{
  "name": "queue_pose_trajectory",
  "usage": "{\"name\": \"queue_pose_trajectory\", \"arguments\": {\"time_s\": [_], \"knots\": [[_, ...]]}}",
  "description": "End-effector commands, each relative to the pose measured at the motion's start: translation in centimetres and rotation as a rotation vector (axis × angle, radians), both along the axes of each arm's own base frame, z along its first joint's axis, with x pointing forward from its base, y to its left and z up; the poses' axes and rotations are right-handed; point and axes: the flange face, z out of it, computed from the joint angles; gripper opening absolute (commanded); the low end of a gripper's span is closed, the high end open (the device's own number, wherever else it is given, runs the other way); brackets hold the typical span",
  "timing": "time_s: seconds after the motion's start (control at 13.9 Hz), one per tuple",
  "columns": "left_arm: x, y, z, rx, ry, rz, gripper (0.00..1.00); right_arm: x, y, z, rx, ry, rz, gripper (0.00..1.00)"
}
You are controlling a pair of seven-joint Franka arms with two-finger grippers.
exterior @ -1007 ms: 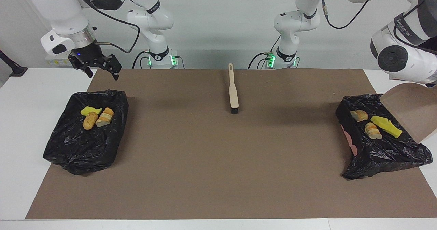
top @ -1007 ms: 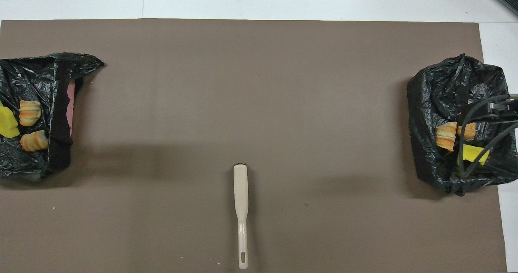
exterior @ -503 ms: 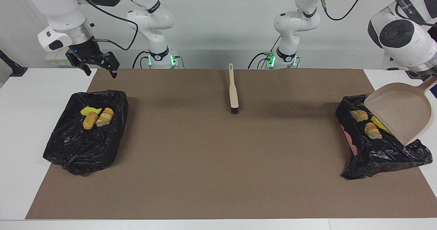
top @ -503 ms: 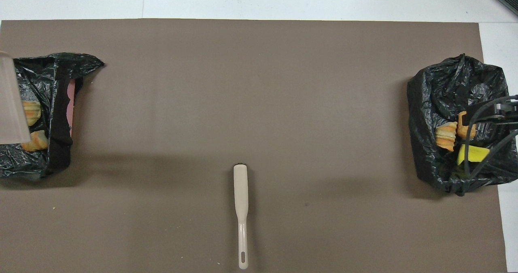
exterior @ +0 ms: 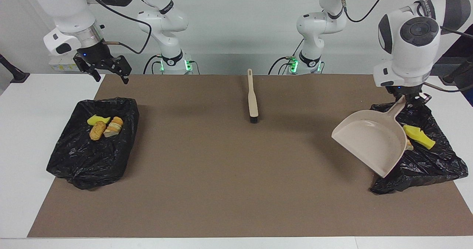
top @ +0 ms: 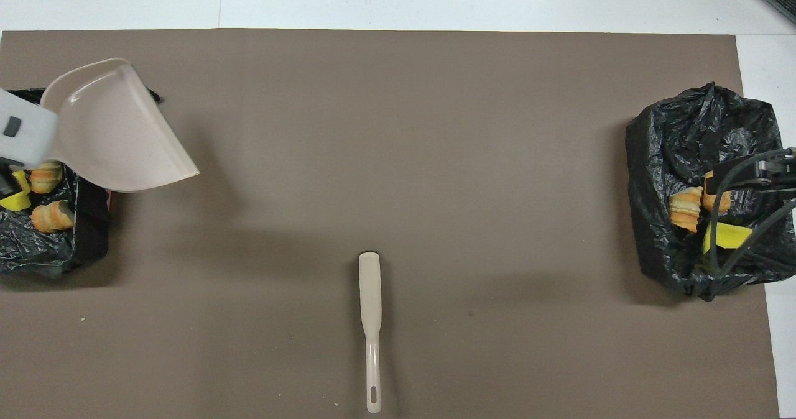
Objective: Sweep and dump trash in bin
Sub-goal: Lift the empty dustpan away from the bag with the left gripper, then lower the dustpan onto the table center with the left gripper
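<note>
**Dustpan held over the bin at the left arm's end; trash in both bins**

The brush (exterior: 252, 100) lies flat on the brown mat (exterior: 229, 175), in the middle of the bench (exterior: 33, 130), with its handle toward the robots and its black bristles at the end away from them.

Well apart from the brush, toward the left arm's end of the bench, sits a bin lined with black plastic (exterior: 425, 164). The left gripper (exterior: 404, 95) hangs over this bin, its fingers clamped together on the handle of the beige dustpan (exterior: 369, 140). The dustpan is tilted, with its open lip low and pointing toward the brush's side, and its scoop hangs partly over the bin's edge and partly over the mat. In that bin lie trash pieces: a yellow sponge chunk (exterior: 419, 136) and bread-like pieces (top: 53, 215).

Well apart from the brush, toward the right arm's end, sits a second black-lined bin (exterior: 88, 160). It holds a yellow chunk (exterior: 97, 119) and golden-brown and cream pieces (exterior: 107, 128). The right gripper (exterior: 111, 71) waits in the air over that bin, its fingers spread apart and holding nothing.
</note>
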Motion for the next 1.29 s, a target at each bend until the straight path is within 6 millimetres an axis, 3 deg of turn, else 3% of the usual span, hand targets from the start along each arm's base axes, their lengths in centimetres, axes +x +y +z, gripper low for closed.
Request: {"name": "queue_pose_trajectory", "arguments": {"time_s": [0.0, 0.14, 0.43, 0.65, 0.72, 0.93, 1.08, 1.22], "knots": [[-0.4, -3.8, -1.0, -0.096, -0.052, 0.149, 0.00, -0.6, -0.1, 0.0, 0.020, -0.013, 0.002, 1.00], [-0.3, -8.2, -3.2, -0.148, -0.062, 0.168, 0.00, -0.6, -0.1, 0.1, 0.020, -0.015, 0.002, 1.00], [-0.3, -17.4, -8.5, -0.218, -0.130, 0.398, 0.00, -0.6, -0.1, 0.1, 0.020, -0.015, 0.002, 1.00], [-0.8, -23.6, -11.3, -0.258, -0.182, 0.538, 0.00, -0.6, -0.1, 0.1, 0.020, -0.015, 0.002, 1.00], [-0.9, -24.6, -12.1, -0.260, -0.191, 0.586, 0.00, -0.6, -0.1, 0.1, 0.020, -0.015, 0.002, 1.00], [-2.7, -31.4, -12.7, -0.335, -0.194, 0.627, 0.00, -0.6, -0.1, 0.1, 0.020, -0.015, 0.002, 1.00], [-3.1, -33.7, -13.2, -0.367, -0.215, 0.705, 0.00, -0.6, -0.1, 0.1, 0.020, -0.015, 0.002, 1.00], [-3.4, -34.7, -13.8, -0.378, -0.216, 0.718, 0.00, -0.6, -0.1, 0.1, 0.020, -0.015, 0.002, 1.00]]}}
